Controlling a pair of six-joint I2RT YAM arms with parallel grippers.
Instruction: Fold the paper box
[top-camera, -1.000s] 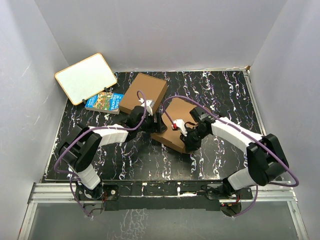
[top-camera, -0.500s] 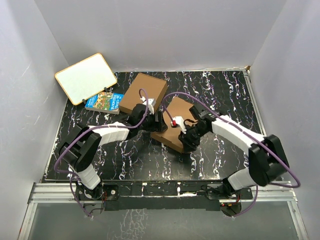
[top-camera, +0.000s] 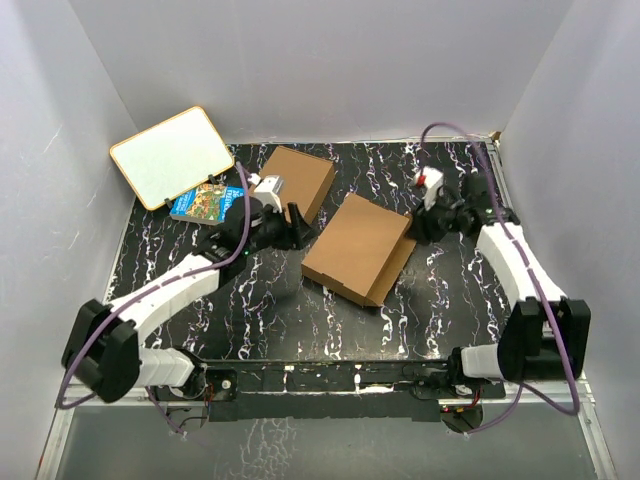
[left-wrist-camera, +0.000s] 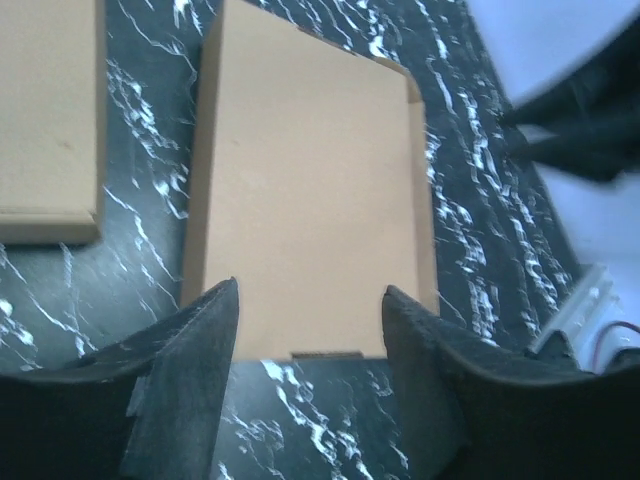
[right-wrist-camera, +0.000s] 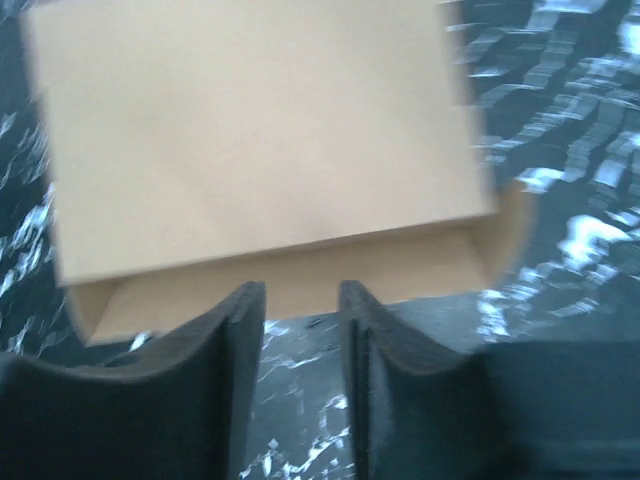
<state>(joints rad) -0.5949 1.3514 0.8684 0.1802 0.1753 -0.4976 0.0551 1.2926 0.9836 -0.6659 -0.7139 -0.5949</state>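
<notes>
Between left tool (top-camera: 297, 218) and right tool (top-camera: 428, 226), paper box (top-camera: 355, 246) lying flat, both tools parted, empty.

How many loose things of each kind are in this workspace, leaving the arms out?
brown cardboard boxes: 2 (the paper box and the plain flat box)
book: 1
whiteboard: 1
Total: 4
</notes>
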